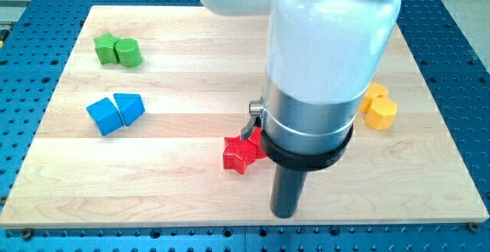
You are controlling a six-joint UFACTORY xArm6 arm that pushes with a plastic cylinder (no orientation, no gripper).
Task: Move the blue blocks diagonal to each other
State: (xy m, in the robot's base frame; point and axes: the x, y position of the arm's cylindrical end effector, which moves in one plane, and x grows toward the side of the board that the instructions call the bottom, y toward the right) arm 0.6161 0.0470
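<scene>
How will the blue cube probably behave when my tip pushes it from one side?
The blue cube sits flat, so it probably slides, not rolls. It touches the blue triangular block, which may move along. An off-centre push would likely turn it. My tip is far away.

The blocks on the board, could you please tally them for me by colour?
Green: 2, star and cylinder
Blue: 2, cube and wedge
Yellow: 2, and
Red: 2, star and one partly hidden
Total: 8

The board (191,60) was pale, smooth wood; the arm (329,30) wore glossy white plastic above a brushed metal collar (306,118).
</scene>
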